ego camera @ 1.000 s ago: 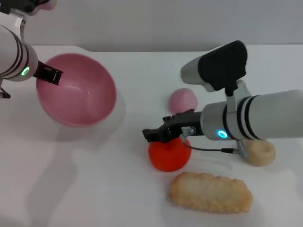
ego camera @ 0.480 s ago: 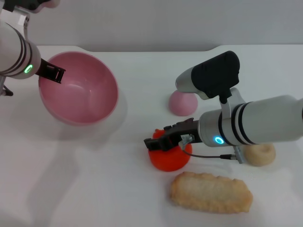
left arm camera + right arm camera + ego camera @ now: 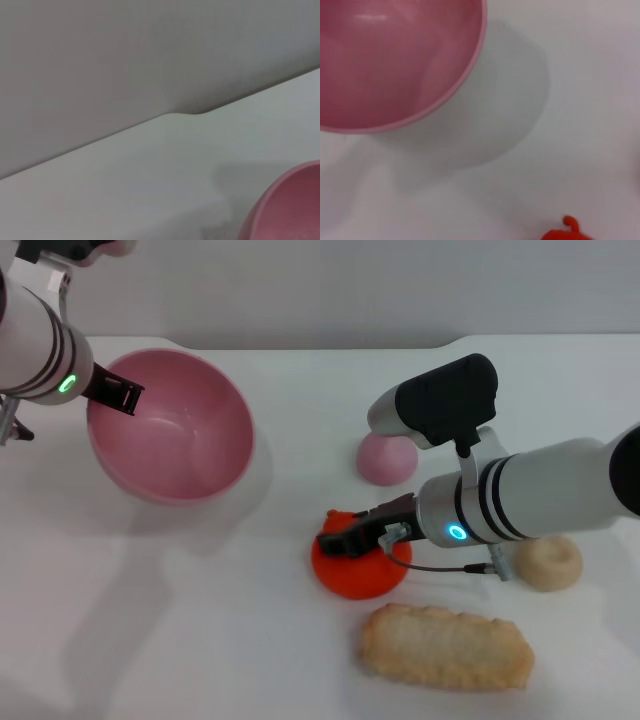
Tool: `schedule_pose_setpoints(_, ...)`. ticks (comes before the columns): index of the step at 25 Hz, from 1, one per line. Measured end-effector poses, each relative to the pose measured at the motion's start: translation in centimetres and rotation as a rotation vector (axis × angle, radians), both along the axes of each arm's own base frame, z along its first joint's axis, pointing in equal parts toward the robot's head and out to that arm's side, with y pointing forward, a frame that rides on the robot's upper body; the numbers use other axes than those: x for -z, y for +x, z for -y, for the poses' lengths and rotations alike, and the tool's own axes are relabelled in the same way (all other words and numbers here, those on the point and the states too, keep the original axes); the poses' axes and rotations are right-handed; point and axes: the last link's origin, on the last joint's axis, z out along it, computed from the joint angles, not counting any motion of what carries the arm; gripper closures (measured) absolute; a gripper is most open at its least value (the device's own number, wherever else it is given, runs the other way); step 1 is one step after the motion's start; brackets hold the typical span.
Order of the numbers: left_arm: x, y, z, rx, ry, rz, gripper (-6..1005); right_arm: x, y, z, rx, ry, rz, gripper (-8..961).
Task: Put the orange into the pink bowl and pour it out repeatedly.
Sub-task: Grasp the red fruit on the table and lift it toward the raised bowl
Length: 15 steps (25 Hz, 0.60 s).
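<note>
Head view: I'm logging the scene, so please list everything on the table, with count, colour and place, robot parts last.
bowl: 1, pink, far left, empty
orange: 1, red-orange, centre, on the table
dome: 1, pale pink, behind the orange
bun: 1, beige, right
pastry: 1, tan, oblong, front, right of centre
table: 1, white
left gripper: 1, black, at the bowl's left rim
right gripper: 1, black, on top of the orange

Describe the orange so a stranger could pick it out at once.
Start at the pink bowl held above the white table, then look toward the robot's right side, where several toy foods sit together. The orange lies directly under the right gripper. It is the only bright red-orange piece; its neighbours are pale pink or beige.
</note>
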Motion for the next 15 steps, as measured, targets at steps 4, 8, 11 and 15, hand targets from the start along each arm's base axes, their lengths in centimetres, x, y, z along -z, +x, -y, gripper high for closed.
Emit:
schedule_pose_setpoints(4, 0.0, 0.1, 0.0, 0.001, -0.002, -0.002, 956, -0.2, -0.1, 0.0, -0.025, 0.004, -0.002, 362)
schedule_pose_setpoints(8, 0.1, 0.2, -0.1, 0.006, -0.002, -0.001, 956, -0.5, -0.5, 0.0, -0.043, 0.014, -0.016, 491)
schedule_pose_setpoints(11, 0.1, 0.3, -0.1, 0.01, -0.003, -0.002, 956, -0.6, -0.9, -0.2, -0.053, 0.02, -0.021, 610)
schedule_pose_setpoints(15, 0.2, 0.2, -0.2, 0.012, -0.004, -0.001, 956, -1.1, -1.7, -0.5, -0.078, 0.04, -0.038, 709)
